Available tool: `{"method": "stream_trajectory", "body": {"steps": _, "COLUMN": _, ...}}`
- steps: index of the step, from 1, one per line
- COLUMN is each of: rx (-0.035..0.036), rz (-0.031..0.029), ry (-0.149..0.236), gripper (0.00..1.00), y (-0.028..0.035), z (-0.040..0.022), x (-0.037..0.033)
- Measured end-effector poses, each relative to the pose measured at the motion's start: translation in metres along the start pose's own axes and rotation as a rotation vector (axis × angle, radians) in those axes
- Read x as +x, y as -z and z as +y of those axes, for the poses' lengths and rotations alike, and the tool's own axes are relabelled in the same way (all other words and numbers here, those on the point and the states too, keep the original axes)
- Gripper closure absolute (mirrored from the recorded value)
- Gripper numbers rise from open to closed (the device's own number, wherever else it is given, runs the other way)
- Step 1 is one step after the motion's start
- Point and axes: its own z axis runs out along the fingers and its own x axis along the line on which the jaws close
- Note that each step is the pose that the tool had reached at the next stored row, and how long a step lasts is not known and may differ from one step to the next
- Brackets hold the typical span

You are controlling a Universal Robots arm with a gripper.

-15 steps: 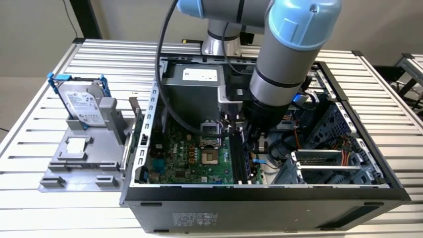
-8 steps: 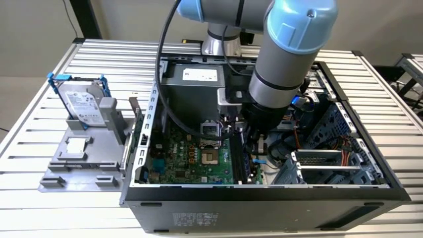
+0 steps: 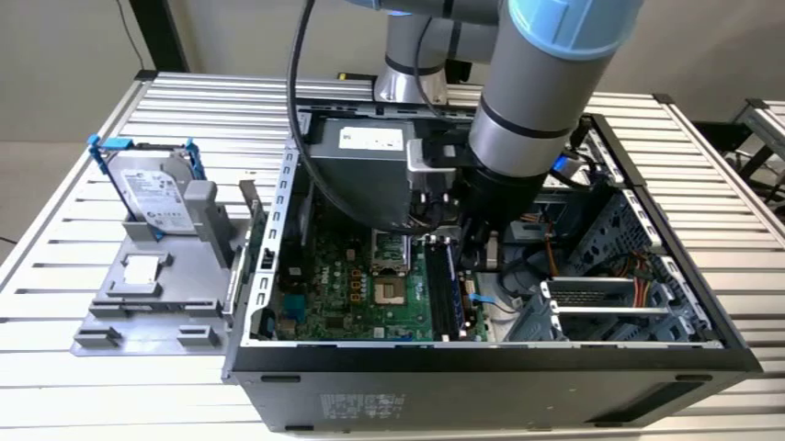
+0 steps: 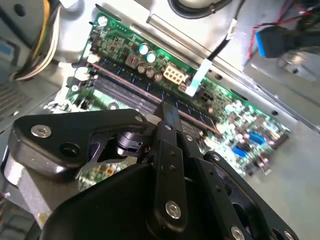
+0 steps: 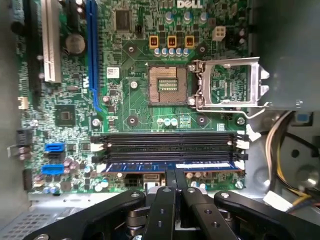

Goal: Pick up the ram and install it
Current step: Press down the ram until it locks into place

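The ram (image 5: 170, 165) is a long thin stick standing in the motherboard slot nearest my gripper (image 5: 176, 176), at about the same height as the latches at its two ends. The second wrist view shows the ram (image 4: 131, 84) running slantwise across the green board. My gripper (image 4: 167, 111) is shut, its two fingers pressed together side by side along the stick's length. The tips rest on or just over the middle of the stick's upper edge. In the exterior view the arm reaches down into the open computer case, with the gripper (image 3: 476, 241) low over the board.
Empty black slots (image 5: 170, 142) lie beside the ram, then the open CPU socket (image 5: 167, 84) with its raised metal frame (image 5: 230, 82). Yellow and black cables (image 5: 285, 150) hang near the slots' end. Outside the case (image 3: 491, 367), a hard drive (image 3: 153, 193) stands in a grey fixture (image 3: 147, 294).
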Motion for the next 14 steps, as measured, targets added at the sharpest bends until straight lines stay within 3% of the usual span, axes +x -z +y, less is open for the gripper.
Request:
{"method": "stream_trajectory", "body": {"steps": 7, "rx": 0.0000, "rz": 0.0001, "ry": 0.000, "gripper": 1.00, "y": 0.0318, "z": 0.0005, "x": -0.0007}}
{"method": "stream_trajectory", "body": {"steps": 14, "rx": -0.0010, "rz": -0.0001, "ry": 0.000, "gripper": 1.00, "y": 0.0331, "z": 0.0004, "x": -0.0008}}
